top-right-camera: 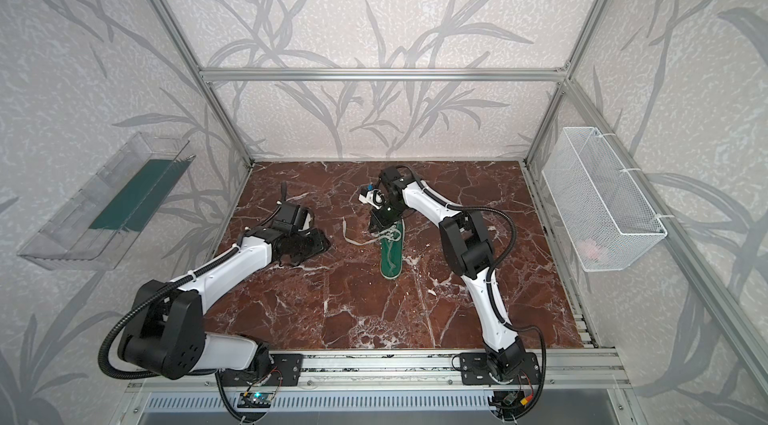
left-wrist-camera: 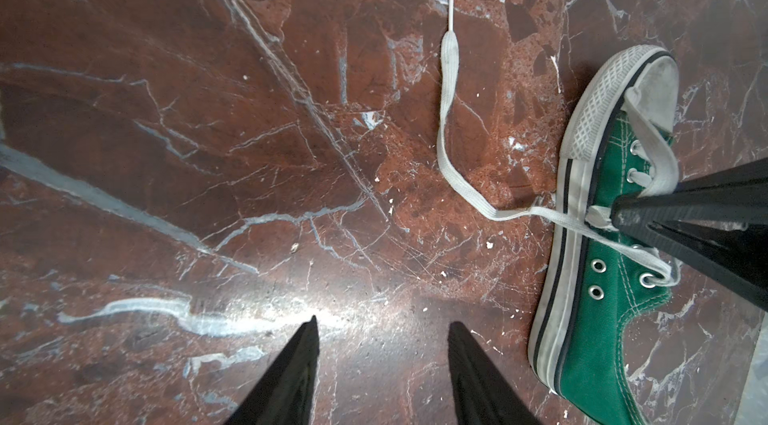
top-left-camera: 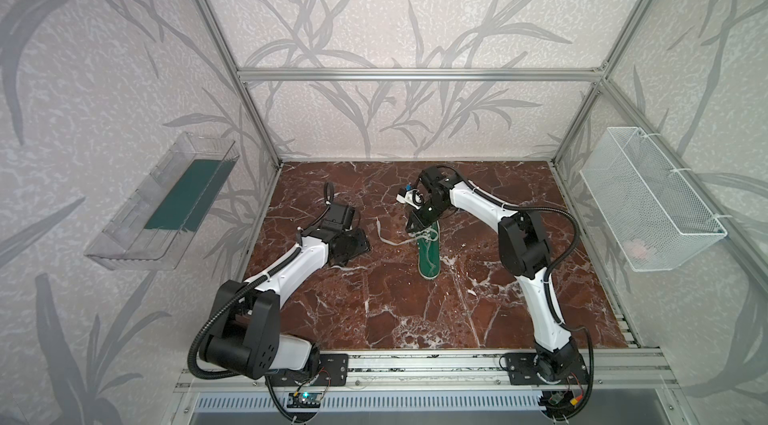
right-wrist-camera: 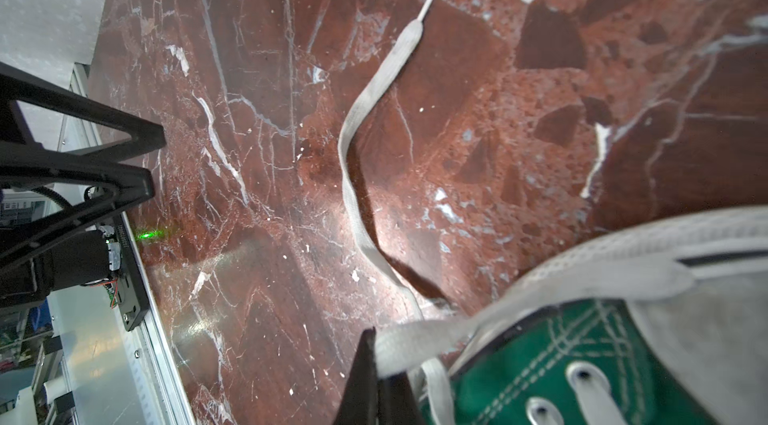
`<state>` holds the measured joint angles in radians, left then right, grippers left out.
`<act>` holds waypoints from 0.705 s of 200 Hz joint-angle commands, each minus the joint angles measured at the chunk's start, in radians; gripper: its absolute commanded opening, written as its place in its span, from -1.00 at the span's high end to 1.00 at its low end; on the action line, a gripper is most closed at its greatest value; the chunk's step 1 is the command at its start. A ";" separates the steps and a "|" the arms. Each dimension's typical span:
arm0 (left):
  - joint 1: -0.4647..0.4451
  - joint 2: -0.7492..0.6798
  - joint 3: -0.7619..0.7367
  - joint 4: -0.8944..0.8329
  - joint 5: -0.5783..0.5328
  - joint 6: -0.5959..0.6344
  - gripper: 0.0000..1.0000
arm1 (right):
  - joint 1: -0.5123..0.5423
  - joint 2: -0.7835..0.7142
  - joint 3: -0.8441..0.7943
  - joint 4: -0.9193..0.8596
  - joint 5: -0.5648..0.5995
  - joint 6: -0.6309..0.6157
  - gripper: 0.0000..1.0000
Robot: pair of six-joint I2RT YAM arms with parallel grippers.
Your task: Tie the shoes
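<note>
**Green sneaker on a marbled bench, one lace strand gripped**

Nearest the camera head, a slotted aluminium rail [top-left-camera: 415, 364] carries both arm bases. Beyond it spreads the glossy red-brown bench [top-left-camera: 374, 310], veined in white like polished marble. The left end effector [left-wrist-camera: 382, 323] is poised over bare bench, its tapered black fingers moderately apart with nothing between them. To its right, well apart, the small green canvas low-top sneaker [top-left-camera: 429, 256] rests upright on its sole, heel nearest. It has a textured white rubber toe cap [left-wrist-camera: 648, 86], a white sole edge and metal eyelets. One long, flat, woven white lace [left-wrist-camera: 446, 119] trails loosely leftward over the bench and ends in a stiff tip. The right end effector [left-wrist-camera: 619, 215] bears on the sneaker's forepart, fingers closed on a lace strand beside the eyelets. Farthest back stands a leaf-patterned wall [top-left-camera: 395, 119].
</note>
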<state>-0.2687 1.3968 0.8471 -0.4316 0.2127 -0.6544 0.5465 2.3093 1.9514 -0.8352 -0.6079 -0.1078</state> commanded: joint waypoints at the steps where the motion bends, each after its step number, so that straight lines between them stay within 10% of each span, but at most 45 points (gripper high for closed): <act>1: 0.005 0.006 -0.009 0.010 0.007 -0.004 -0.06 | -0.007 -0.012 0.006 -0.003 0.036 0.018 0.84; 141: -0.021 0.022 -0.005 0.039 -0.005 0.247 -0.15 | -0.032 -0.150 -0.081 0.099 0.070 0.096 0.09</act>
<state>-0.2756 1.4162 0.8471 -0.4110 0.2253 -0.5194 0.5274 2.2372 1.8954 -0.7601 -0.5476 -0.0360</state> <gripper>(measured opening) 0.574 0.452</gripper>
